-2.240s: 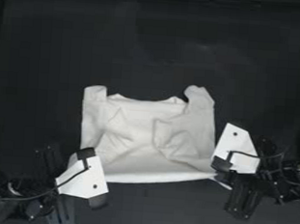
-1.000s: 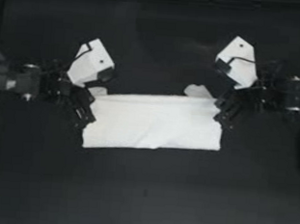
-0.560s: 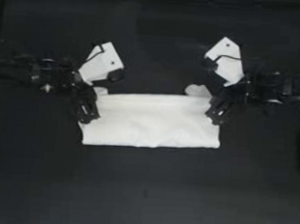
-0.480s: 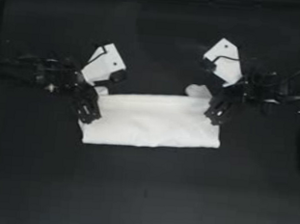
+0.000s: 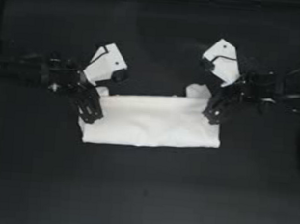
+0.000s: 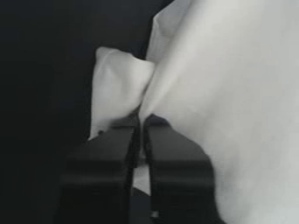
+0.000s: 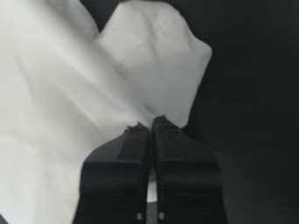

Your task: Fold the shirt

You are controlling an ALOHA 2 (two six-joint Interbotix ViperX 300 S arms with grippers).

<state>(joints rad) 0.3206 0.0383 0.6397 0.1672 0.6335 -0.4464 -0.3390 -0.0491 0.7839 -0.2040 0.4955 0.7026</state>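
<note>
White cotton short-sleeved shirt [image 5: 152, 121], mid-table, already folded into a band; left gripper [image 5: 91, 113] and right gripper [image 5: 211, 116] pinch its left and right edges; further folds apparently remain.

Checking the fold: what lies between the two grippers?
In the top view only the shirt spans between the left gripper and the right gripper, folded into a flat band; each pinches one edge.

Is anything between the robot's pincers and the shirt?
No. Both pincers are right on the shirt: the left pincer is shut on its left edge and the right pincer on its right edge. Only dark table surrounds it.
</note>
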